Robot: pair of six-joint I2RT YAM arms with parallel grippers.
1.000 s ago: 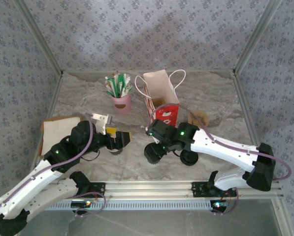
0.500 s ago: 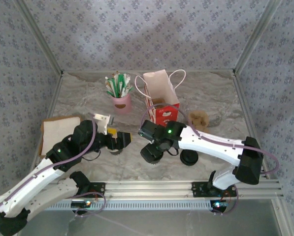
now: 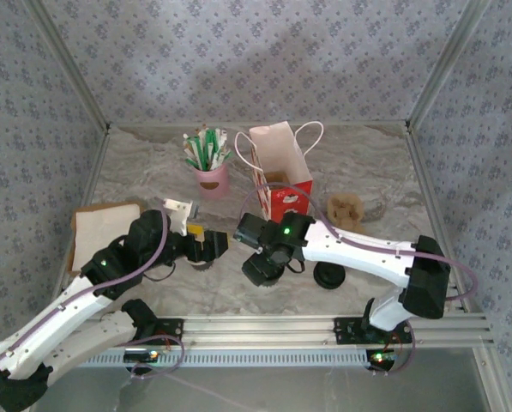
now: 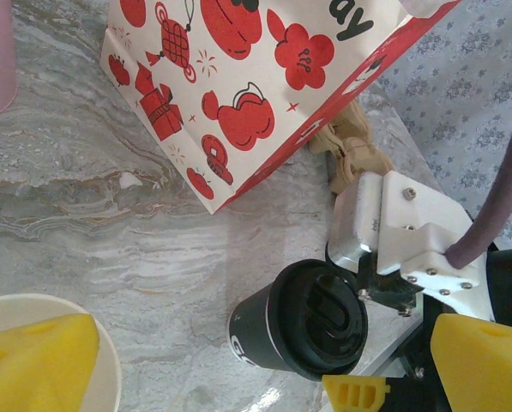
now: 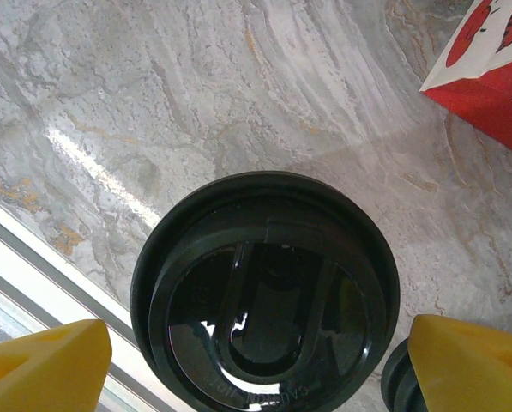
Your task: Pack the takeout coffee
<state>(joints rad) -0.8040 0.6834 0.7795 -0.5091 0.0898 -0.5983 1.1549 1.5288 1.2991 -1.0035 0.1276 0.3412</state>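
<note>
Counting: two dark cups, one loose black lid (image 3: 328, 275), one red-and-white bag (image 3: 281, 172), one pink cup of sticks (image 3: 211, 178); the takeout coffee (image 4: 108, 365) is the open, cream-inside one, standing on the table (image 3: 153, 172) right under the left gripper (image 3: 206, 245), whose yellow pads are spread wide; the right gripper (image 3: 262, 268) is also spread, one pad on each side of the lidded cup (image 5: 264, 300), no contact visible.

A tan object is lying right of the red-and-white bag (image 3: 281, 167); the pink cup of sticks (image 3: 210, 176) is crowding its left.
</note>
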